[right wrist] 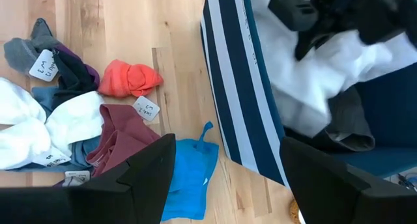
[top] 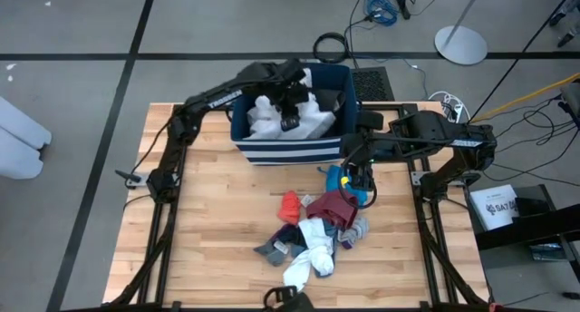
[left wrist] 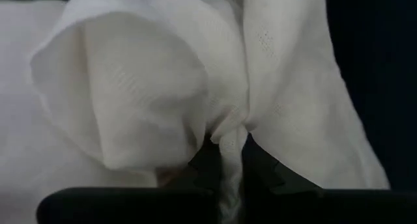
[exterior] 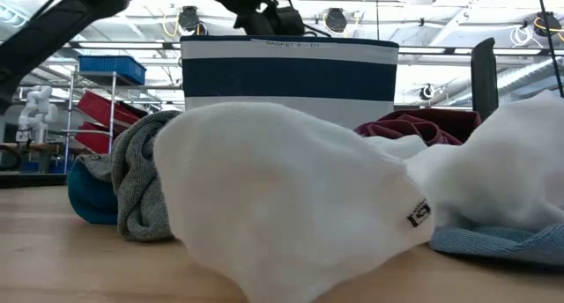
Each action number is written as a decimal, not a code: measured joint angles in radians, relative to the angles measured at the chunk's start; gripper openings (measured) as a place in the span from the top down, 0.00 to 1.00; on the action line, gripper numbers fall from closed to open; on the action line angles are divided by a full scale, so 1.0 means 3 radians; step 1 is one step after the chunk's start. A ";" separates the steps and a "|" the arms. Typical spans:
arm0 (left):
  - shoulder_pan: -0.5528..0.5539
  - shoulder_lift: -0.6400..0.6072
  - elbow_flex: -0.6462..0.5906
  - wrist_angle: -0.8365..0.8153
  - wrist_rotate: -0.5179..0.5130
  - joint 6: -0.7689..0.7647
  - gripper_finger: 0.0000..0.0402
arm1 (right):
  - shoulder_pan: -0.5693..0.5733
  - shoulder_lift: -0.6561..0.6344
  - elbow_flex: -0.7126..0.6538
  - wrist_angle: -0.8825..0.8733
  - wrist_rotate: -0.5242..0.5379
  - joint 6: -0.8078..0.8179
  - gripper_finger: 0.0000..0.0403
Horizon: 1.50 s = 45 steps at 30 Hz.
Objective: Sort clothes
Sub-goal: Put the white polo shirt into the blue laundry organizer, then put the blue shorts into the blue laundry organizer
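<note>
The clothes lie in two places. A loose pile of white, maroon, red-orange and grey pieces rests on the wooden table, and white pieces lie inside the navy striped bin. My left gripper reaches down into the bin and is shut on a white garment. My right gripper hangs open above the bright blue piece, beside the bin's near right corner, with nothing between its fingers. My left gripper pinches a gathered fold of the white garment between its two fingers. It comes slanting down from above into the bin. The cloth bunches at the fingertips and fans out beyond them. I cannot tell whether it hangs clear of the other white pieces.
A dark grey piece lies in the bin under the white ones. A red-orange piece and a maroon piece lie near the blue one. In the low view a white garment and a grey sock fill the front.
</note>
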 joint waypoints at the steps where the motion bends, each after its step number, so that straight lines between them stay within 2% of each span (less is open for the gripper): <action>1: -0.0013 0.0028 0.0000 0.0000 0.0076 0.0020 0.92 | 0.0000 0.0000 0.0000 -0.0001 -0.0001 0.0000 0.35; 6: -0.0054 0.0070 0.0000 -0.0119 0.0666 0.0151 0.92 | 0.0000 0.0000 0.0000 -0.0001 -0.0005 0.0019 0.35; 8: -0.0061 0.0066 0.0000 -0.0146 0.0760 0.0172 0.92 | 0.0000 0.0000 0.0000 -0.0001 -0.0005 0.0022 0.35; 14: -0.0033 0.0062 0.0033 -0.0157 0.0105 -0.0099 0.92 | 0.0000 0.0000 0.0000 -0.0001 -0.0005 0.0023 0.35; 17: 0.0001 0.0064 0.0033 -0.0200 -0.0089 -0.0257 0.92 | 0.0000 0.0000 0.0000 -0.0001 -0.0005 0.0053 0.35; 21: 0.0018 0.0064 0.0033 -0.0257 -0.0090 -0.0415 0.89 | 0.0000 0.0000 0.0000 -0.0001 -0.0005 0.0074 0.35; 27: -0.0061 0.0064 0.0034 -0.0275 -0.0232 -0.0417 0.67 | 0.0000 0.0001 0.0000 -0.0001 -0.0005 0.0074 0.35; 32: -0.0106 0.0067 0.0191 -0.0381 -0.0490 -0.0408 0.56 | 0.0000 0.0001 0.0000 -0.0001 -0.0005 0.0073 0.35; 36: -0.0115 0.0053 0.0524 -0.0443 -0.0490 -0.0331 0.53 | 0.0000 0.0001 0.0000 0.0000 -0.0005 0.0050 0.35; 45: -0.0074 -0.0515 0.0512 -0.0199 -0.0383 -0.0356 0.53 | 0.0001 0.0003 0.0000 0.0000 -0.0005 -0.0013 0.35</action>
